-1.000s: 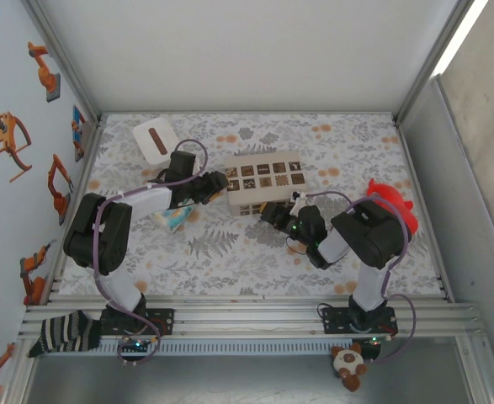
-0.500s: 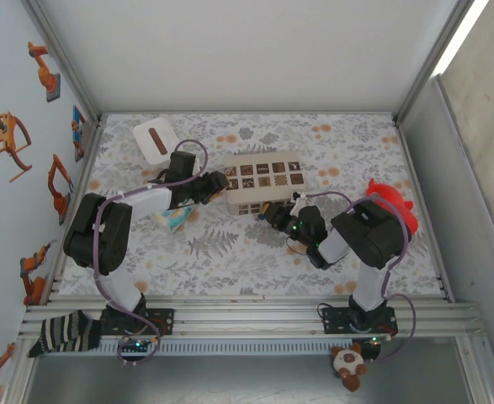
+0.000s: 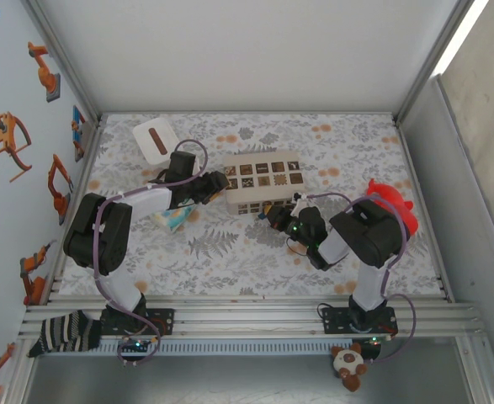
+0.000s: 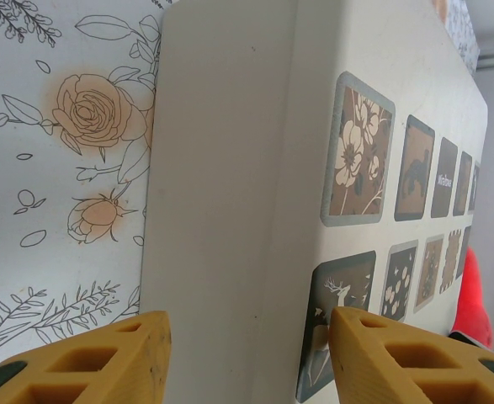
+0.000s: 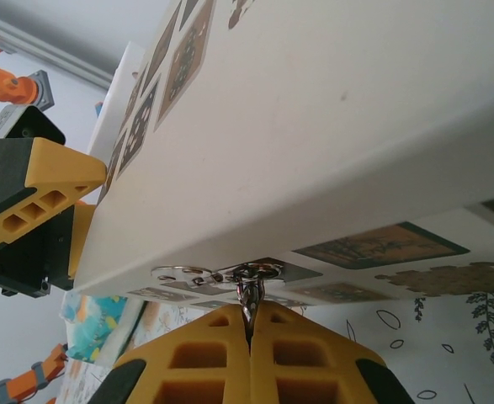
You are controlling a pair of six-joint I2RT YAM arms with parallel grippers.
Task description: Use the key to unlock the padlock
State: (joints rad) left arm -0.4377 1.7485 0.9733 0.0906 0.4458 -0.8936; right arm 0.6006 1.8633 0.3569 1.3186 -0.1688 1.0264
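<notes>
Since the earlier frame, right gripper (image 5: 248, 326) jaws have pressed together, pinching the key (image 5: 248, 296) against the patterned box (image 5: 331, 151). Left gripper (image 4: 247, 353) jaws, spread, straddle the box's corner on the floral counter (image 3: 230, 252).

We see a counter (image 3: 230, 252) covered in a grey-and-orange floral print. Near its middle rests a cream box (image 3: 262, 180) with dark patterned squares on its lid. A white tissue box (image 3: 153, 140) sits at the far left corner, a turquoise packet (image 3: 176, 219) near the left side, and a red object (image 3: 394, 202) by the right edge.
</notes>
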